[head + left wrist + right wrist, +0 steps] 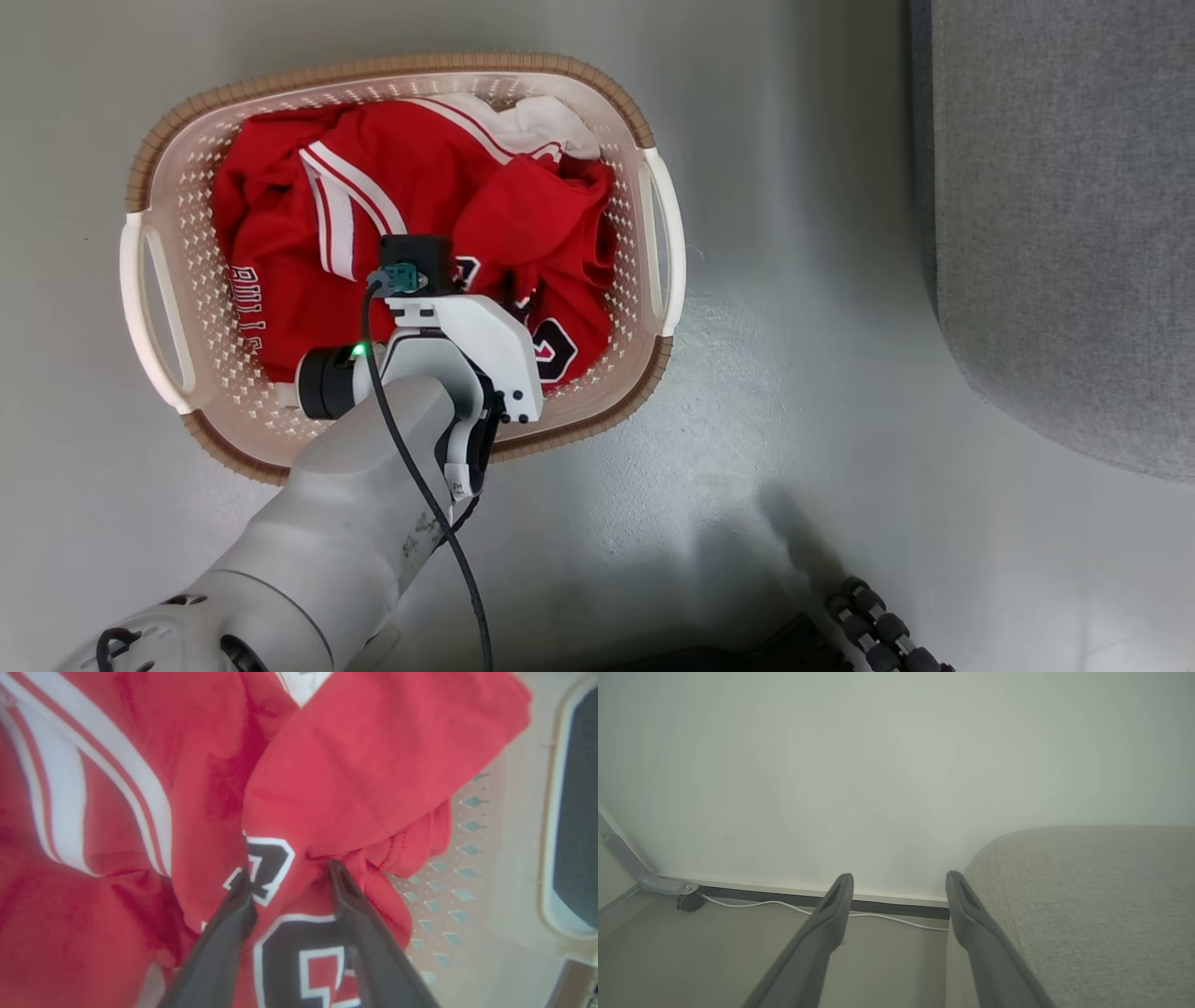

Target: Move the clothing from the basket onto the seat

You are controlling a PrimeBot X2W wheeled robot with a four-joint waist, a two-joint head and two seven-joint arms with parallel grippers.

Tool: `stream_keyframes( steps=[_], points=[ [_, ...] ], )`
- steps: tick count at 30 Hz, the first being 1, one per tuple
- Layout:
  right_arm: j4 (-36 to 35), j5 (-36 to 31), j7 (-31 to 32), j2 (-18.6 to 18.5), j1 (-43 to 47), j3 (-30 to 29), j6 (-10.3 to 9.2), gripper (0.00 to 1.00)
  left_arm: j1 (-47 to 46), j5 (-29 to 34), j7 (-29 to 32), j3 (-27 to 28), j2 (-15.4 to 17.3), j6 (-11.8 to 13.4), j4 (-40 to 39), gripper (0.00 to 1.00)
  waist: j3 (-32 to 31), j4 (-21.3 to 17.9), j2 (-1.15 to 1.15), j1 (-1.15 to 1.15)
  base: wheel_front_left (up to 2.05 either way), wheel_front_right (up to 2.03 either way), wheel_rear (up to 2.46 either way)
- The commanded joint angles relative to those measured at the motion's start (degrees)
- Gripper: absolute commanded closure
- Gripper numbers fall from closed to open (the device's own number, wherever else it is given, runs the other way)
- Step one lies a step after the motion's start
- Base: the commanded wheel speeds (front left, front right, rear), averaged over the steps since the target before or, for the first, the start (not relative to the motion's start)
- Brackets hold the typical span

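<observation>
The robot's pale left forearm (pixel 355 523) reaches forward and down into the basket, and the left tool (pixel 288 870) has its two long dark fingers (pixel 229 933) spread apart, tips pressed into the clothing with a bunched fold of red cloth between them; I cannot tell whether that fold is pinched. The clothing, soft red sports jerseys with white stripe trim and black-and-white numbers (pixel 392 177), lies heaped inside the cream-white perforated plastic laundry basket with a brown woven-look rim (pixel 373 67), some white cloth at its far end. The basket stands on the pale grey floor (pixel 794 373), well apart from the large grey fabric-upholstered sofa (pixel 1064 205) on the right. The right tool (pixel 899 878) hangs with its fingers wide apart and nothing between them, beside the sofa's rounded edge, facing a white wall (pixel 896 765).
</observation>
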Motion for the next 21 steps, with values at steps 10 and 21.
stream_keyframes(
  steps=[10, 21],
  points=[
    [1.25, -0.14, -0.34, 0.54, 3.09, 0.71, 0.41, 0.0, 3.11, -4.21, -3.29, -2.05, 0.0, -1.68, -1.47, 1.0, -5.87, 0.99, 0.0, 0.0, 0.0, 0.0, 0.0],
    [5.97, -2.21, -0.34, 2.05, 8.54, 0.43, 0.41, 0.0, 6.71, -0.12, -5.45, 0.66, 0.0, -1.87, -2.21, 1.0, -16.62, 4.09, 0.0, 0.0, 0.0, 0.0, 0.0]
  ],
)
